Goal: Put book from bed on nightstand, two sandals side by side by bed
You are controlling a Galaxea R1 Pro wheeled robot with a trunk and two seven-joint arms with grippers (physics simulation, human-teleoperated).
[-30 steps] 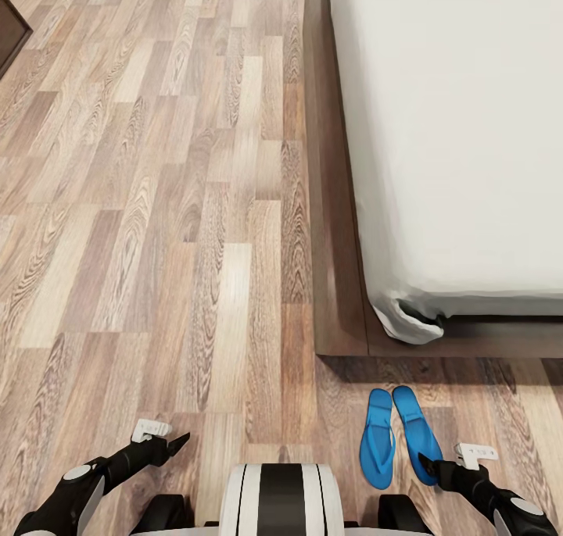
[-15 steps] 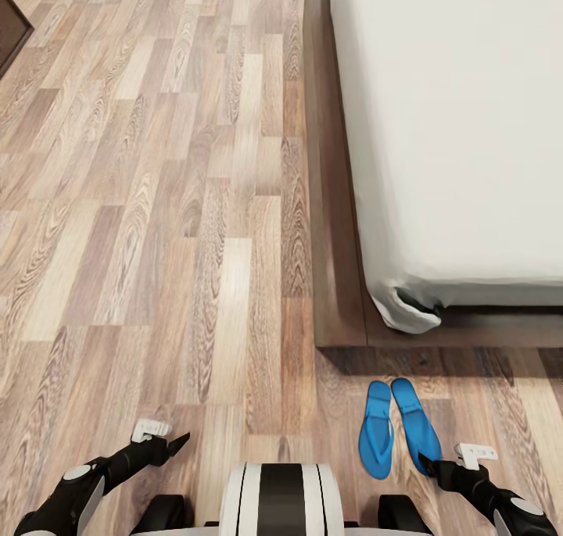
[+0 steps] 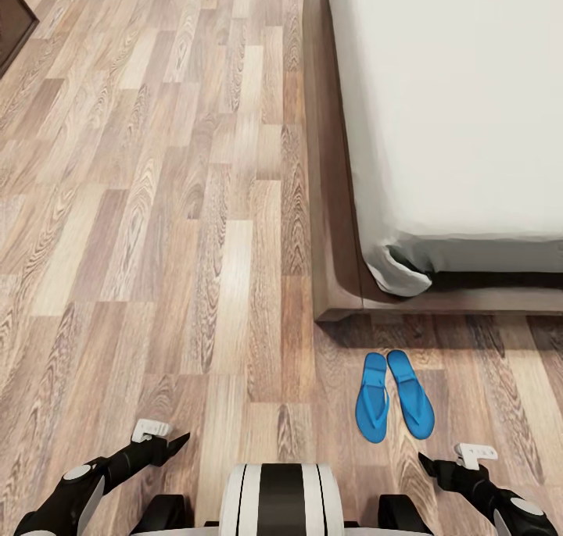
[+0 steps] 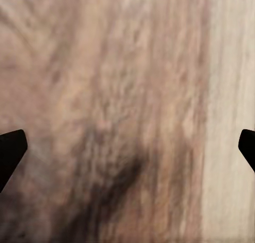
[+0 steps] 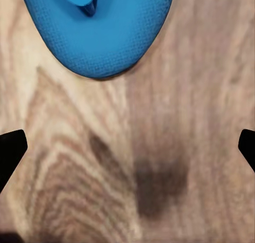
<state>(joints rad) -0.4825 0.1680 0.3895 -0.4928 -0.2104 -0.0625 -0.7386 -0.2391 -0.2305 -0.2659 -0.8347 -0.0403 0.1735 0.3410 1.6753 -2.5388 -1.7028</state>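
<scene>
Two bright blue sandals (image 3: 373, 398) (image 3: 410, 394) lie side by side on the wood floor, just off the foot corner of the bed. The bed has a pale mattress (image 3: 453, 106) on a dark brown frame (image 3: 332, 208). My right gripper (image 3: 428, 466) hangs low and open, a little nearer to me than the right sandal. In the right wrist view, one sandal's rounded end (image 5: 101, 35) shows beyond the open gripper (image 5: 127, 147). My left gripper (image 3: 173, 444) is open over bare floor, as the left wrist view (image 4: 127, 147) confirms. The book and the nightstand are out of view.
Wood-plank floor (image 3: 156, 208) spreads wide to the left of the bed. The corner of a dark brown piece of furniture (image 3: 12, 20) shows at the far left. My white and black trunk (image 3: 281, 497) sits between the arms.
The whole view has shifted: the bed and sandals now sit higher in the picture and farther from my arms, so the camera moved back. Both arms keep their pose.
</scene>
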